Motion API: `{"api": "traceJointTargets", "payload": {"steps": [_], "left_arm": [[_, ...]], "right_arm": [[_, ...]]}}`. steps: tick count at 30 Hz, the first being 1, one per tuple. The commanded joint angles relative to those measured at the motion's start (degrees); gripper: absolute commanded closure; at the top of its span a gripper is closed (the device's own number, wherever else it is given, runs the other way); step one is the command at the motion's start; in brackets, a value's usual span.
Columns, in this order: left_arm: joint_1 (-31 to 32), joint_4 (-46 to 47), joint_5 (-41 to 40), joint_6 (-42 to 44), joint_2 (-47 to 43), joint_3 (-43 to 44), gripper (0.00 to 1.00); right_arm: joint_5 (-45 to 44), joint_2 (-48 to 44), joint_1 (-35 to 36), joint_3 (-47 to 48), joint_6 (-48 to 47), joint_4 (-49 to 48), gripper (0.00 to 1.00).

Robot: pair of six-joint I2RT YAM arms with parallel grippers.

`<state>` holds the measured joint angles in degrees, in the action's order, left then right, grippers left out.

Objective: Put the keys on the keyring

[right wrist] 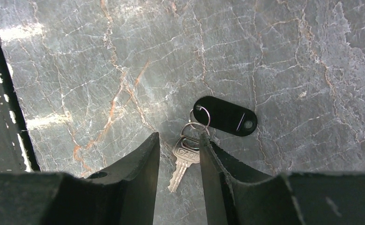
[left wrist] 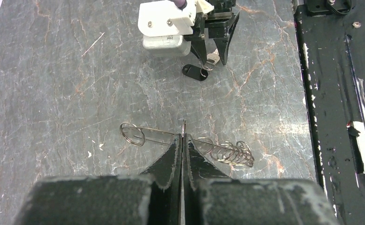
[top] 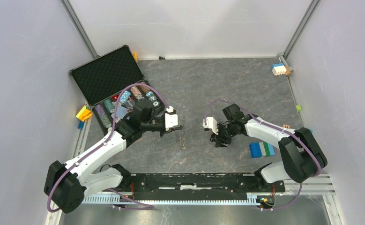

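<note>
And the right pincer (right wrist: pixel 178 137) stands open astride the silver key (right wrist: pixel 184 161), black tag (right wrist: pixel 225 116) just beyond the key; the left pincer (left wrist: pixel 182 137) is clamped shut on the wire keyring (left wrist: pixel 234 153), near the key.

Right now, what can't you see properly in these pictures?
Right wrist view: a finger of the right claw covers the edge of the key, so touching is unclear.
Left wrist view: the shut left claw hides the middle of the keyring.
Top view: key and keyring are too small to make out.
</note>
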<state>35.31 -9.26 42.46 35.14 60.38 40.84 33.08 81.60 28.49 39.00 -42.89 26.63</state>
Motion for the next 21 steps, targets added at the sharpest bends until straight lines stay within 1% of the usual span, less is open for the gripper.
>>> {"api": "traceJointTargets", "payload": {"steps": [1,9,15,18,21], "left_arm": [[-0.37,2.84,0.87,-0.78,-1.61,-0.4,0.98],[-0.41,2.85,0.74,-0.5,-1.67,-0.62,0.98],[-0.37,2.84,0.99,-0.46,-1.65,-0.58,0.98],[-0.41,2.75,1.16,-0.43,-1.7,-0.59,0.98],[-0.4,2.59,1.21,-0.46,-2.05,-0.55,0.98]], "right_arm": [[-1.71,0.79,0.03,1.95,-0.67,-1.54,0.58],[-0.56,-3.17,0.07,2.3,-2.23,-1.68,0.59],[-1.77,-5.83,-0.01,1.54,-1.98,-3.54,0.63],[-3.1,-4.74,-0.02,1.8,-1.93,-3.91,0.64],[-2.49,-2.71,-0.01,2.42,-1.89,-3.44,0.64]]}}
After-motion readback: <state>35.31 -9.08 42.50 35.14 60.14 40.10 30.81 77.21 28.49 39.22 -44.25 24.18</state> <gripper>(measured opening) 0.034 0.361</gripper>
